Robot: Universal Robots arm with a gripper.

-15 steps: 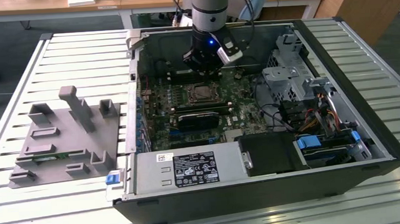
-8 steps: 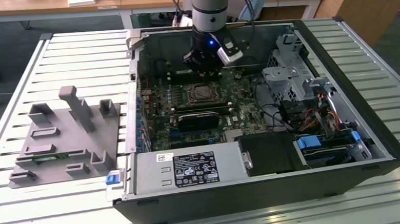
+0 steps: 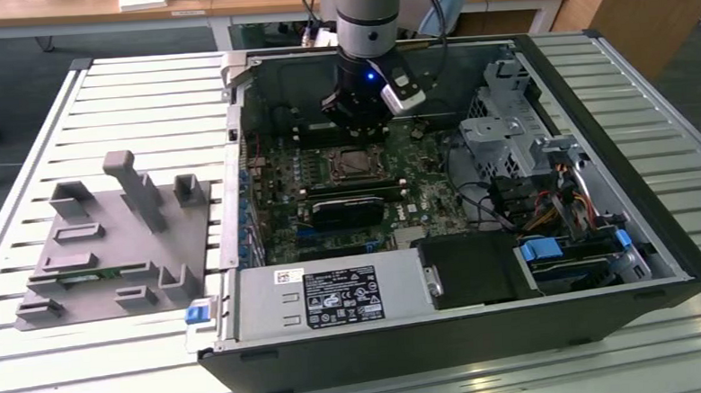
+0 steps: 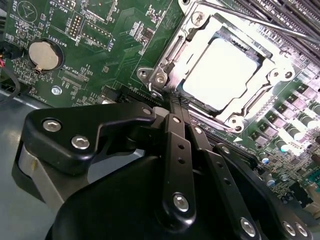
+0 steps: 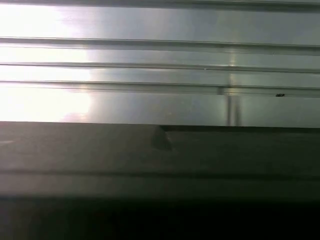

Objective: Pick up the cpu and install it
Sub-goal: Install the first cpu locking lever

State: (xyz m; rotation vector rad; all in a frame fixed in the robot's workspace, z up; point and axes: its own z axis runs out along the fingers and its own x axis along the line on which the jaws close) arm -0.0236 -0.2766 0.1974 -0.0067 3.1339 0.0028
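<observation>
The open computer case (image 3: 449,245) lies on the slatted table (image 3: 117,92), with a grey fixture (image 3: 112,236) at its nine o'clock. The gripper (image 4: 172,102) hangs over the motherboard (image 3: 326,198), jaws pinched together and empty. The cpu (image 4: 222,72) sits in the socket (image 4: 220,65), just beyond the fingertips. A sideways drift could knock the socket's frame. Glare hides whether the chip is fully seated.

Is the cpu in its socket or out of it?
In: the cpu lies flat inside the socket's metal frame; the gripper holds nothing.
</observation>
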